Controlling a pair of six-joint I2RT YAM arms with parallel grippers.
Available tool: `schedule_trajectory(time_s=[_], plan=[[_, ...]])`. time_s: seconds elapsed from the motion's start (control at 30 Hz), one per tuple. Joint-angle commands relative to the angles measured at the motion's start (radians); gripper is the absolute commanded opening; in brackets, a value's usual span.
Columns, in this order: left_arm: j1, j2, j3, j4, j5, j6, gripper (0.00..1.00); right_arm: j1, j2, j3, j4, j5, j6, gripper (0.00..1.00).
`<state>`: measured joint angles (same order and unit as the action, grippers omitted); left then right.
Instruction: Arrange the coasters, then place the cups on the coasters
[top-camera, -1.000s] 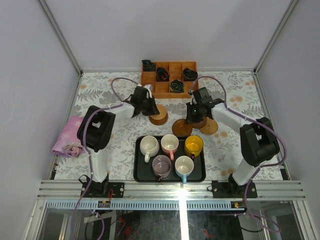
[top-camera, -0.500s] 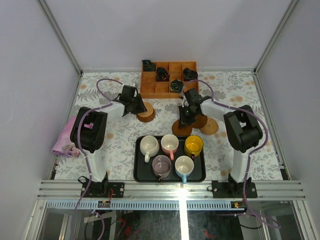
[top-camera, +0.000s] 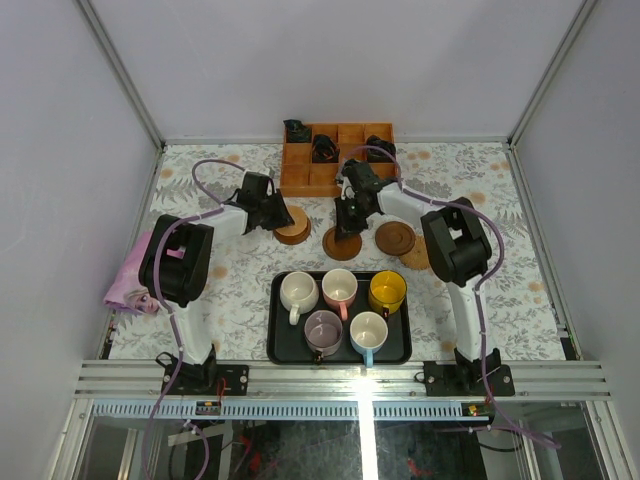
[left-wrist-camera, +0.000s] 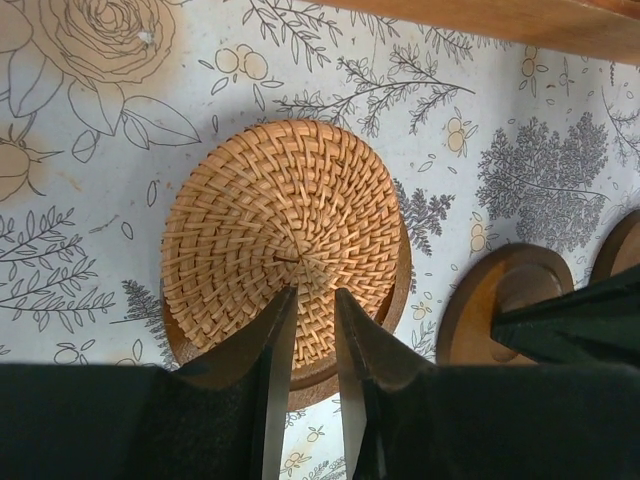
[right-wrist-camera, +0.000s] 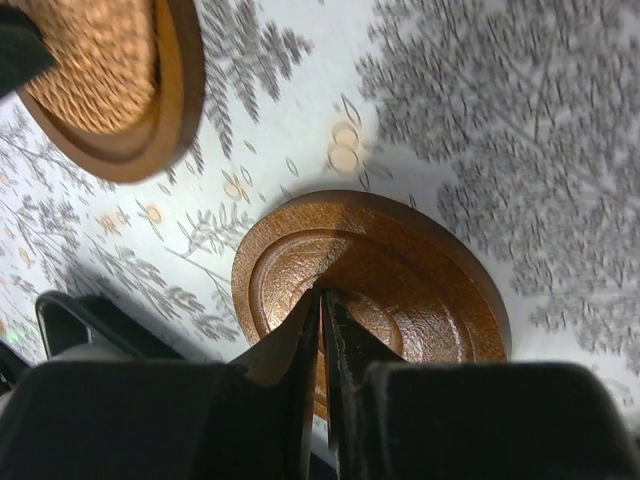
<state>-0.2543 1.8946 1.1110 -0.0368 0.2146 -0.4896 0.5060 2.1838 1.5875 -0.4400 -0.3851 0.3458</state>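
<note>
Left claw: my left claw (left-wrist-camera: 315, 292) was nearly closed, with only a thin gap between the fingers. It gripped nothing. Its tips rested near the middle of the woven coaster (left-wrist-camera: 285, 225).
Right claw: my right claw (right-wrist-camera: 322, 295) was fully closed and held nothing. Its tips pressed on the centre of a brown coaster (right-wrist-camera: 420, 290).
Woven coaster: it lay flat on top of another brown coaster (left-wrist-camera: 318, 378), towards the far edge of the table and left of the middle, just in front of the orange box (top-camera: 300, 172).
Brown coaster under right claw: it lay flat near the middle of the table, between the box and the tray (top-camera: 278, 345).
Other coasters: one (top-camera: 395, 238) lay just right of it. A further one (top-camera: 413, 259) was partly hidden by my right arm.
Key relation: each coaster lay directly under its claw's tips, not beside them. I judged any slide would come from pressing down and dragging. The left arm was nearer the woven stack, the right arm nearer the brown one.
Axis: the coasters were round, so they had no long axis and pointed no way. They lay face up.
Cups: all five cups (top-camera: 340, 288) stood upright in the tray at the near edge. None was on a coaster yet.
Stage: I judged the coasters only partly spread out.
</note>
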Motion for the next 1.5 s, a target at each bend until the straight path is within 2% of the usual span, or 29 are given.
schedule_trajectory(time_s=[0.0,0.27,0.57,0.77,0.83,0.97,1.47], plan=[[-0.022,0.028,-0.053,-0.103,0.030,0.019,0.22,0.014,0.109,0.086,-0.044,0.079,-0.047,0.11],[-0.072,0.059,-0.022,-0.103,0.052,0.031,0.20,0.014,0.127,0.139,-0.049,0.081,-0.044,0.11],[-0.039,-0.006,0.021,-0.182,-0.113,0.069,0.21,0.014,0.030,0.079,-0.051,0.113,-0.054,0.11],[0.007,-0.069,0.052,-0.196,-0.195,0.085,0.26,0.014,-0.022,0.066,-0.046,0.114,-0.054,0.20],[0.019,-0.070,0.065,-0.213,-0.228,0.095,0.31,0.015,-0.037,0.065,-0.045,0.114,-0.054,0.25],[0.043,-0.053,0.077,-0.249,-0.268,0.095,0.34,0.014,-0.059,0.065,-0.045,0.120,-0.059,0.30],[0.087,-0.004,0.020,-0.312,-0.441,0.115,0.36,0.015,-0.138,-0.019,-0.037,0.167,-0.056,0.32]])
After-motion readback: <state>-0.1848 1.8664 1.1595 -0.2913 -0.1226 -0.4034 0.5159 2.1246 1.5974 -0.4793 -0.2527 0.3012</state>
